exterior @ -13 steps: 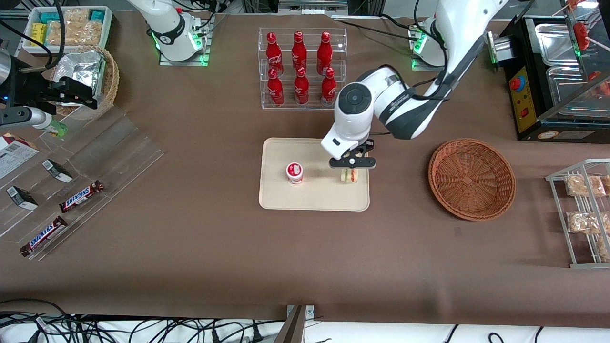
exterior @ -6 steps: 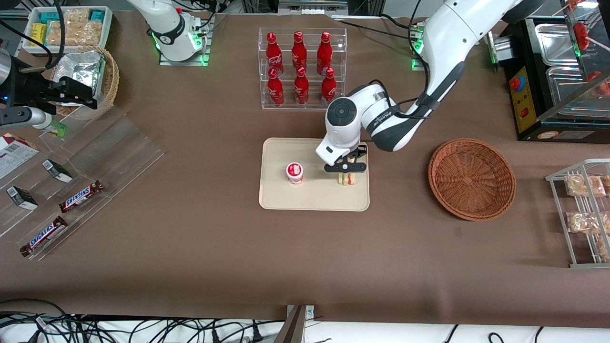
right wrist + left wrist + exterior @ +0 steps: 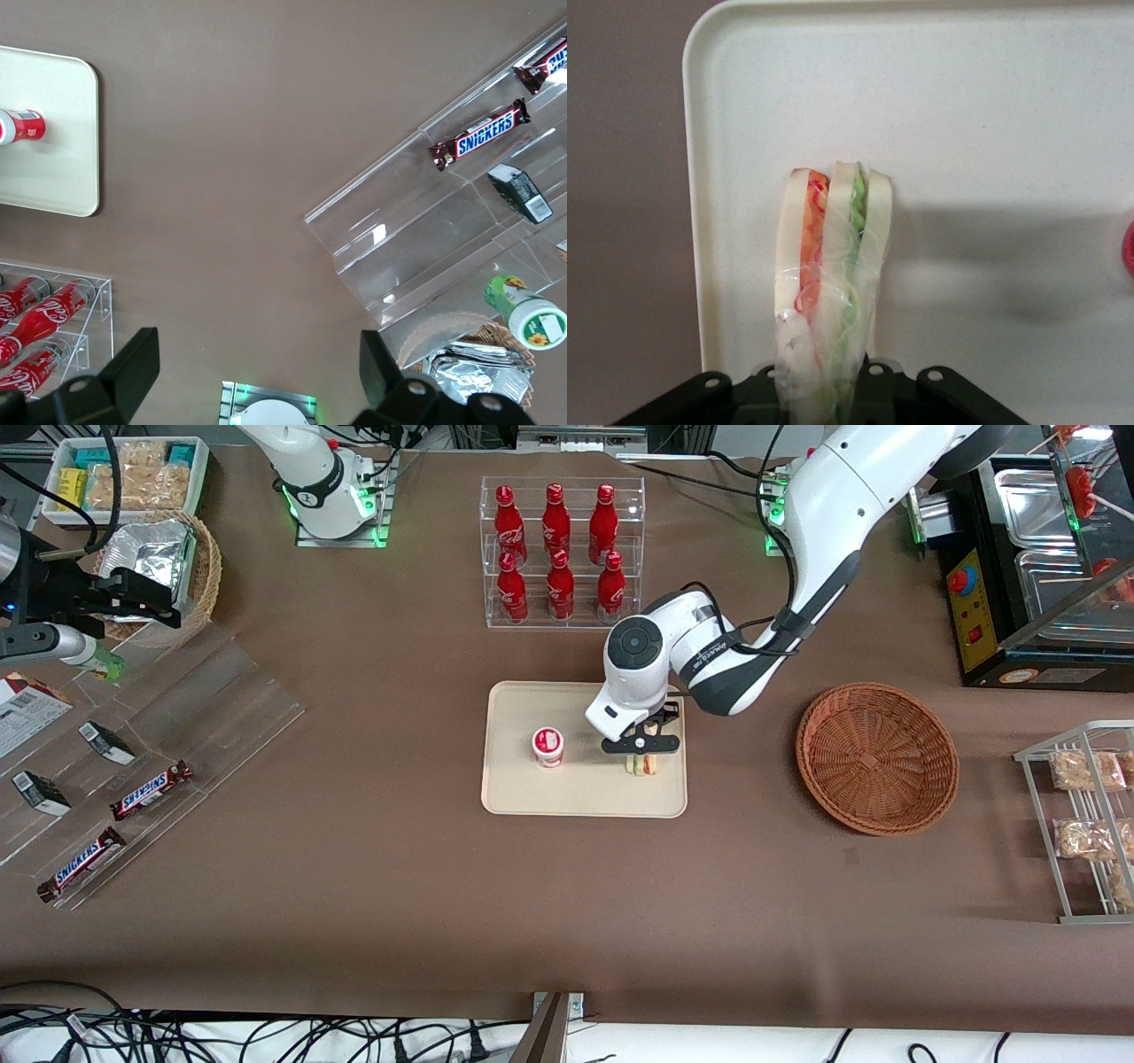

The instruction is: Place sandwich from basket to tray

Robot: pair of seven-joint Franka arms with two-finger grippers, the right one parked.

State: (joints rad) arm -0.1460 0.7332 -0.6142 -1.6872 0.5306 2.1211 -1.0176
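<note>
The sandwich (image 3: 644, 765) is a film-wrapped wedge of pale bread with red and green filling, held on edge over the cream-beige tray (image 3: 585, 793), close to the tray's rim on the working arm's side. My gripper (image 3: 642, 749) is right above it, shut on it. In the left wrist view the sandwich (image 3: 833, 266) sticks out from the gripper (image 3: 824, 398) over the tray (image 3: 992, 133). I cannot tell whether it touches the tray. The reddish-brown wicker basket (image 3: 877, 757) is empty, toward the working arm's end of the table.
A white cup with a red lid (image 3: 548, 746) stands on the tray beside the sandwich. A clear rack of red bottles (image 3: 560, 549) stands farther from the front camera than the tray. A wire rack of bagged snacks (image 3: 1085, 815) stands by the basket.
My gripper has moved with the sandwich lower over the tray. The arm's elbow has swung out toward the oven.
</note>
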